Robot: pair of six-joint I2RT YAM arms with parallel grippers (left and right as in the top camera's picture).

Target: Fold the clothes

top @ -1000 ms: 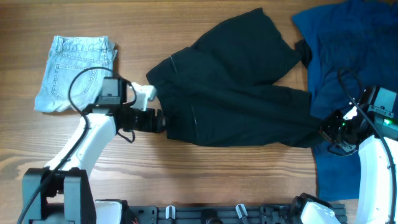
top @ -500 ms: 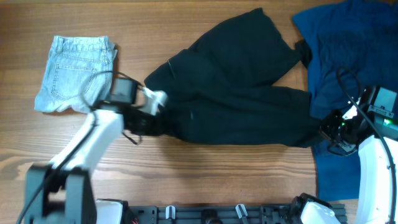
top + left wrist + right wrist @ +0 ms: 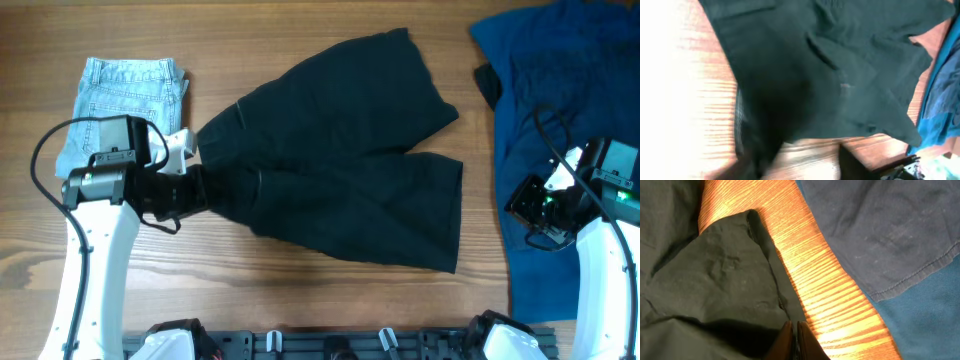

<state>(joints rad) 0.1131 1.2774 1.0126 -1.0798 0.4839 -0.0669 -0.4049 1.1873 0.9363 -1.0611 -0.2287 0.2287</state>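
Wooden table: three garments, two robot arms.

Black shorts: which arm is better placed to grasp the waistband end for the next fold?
Probably left. The left gripper sits at the waistband end of the black shorts; the right gripper is shut at the far leg-hem side, by the blue garment.

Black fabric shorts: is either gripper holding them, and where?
Left gripper sits at left edge of the black fabric shorts; grip cannot be told. Right gripper shut, holding nothing.
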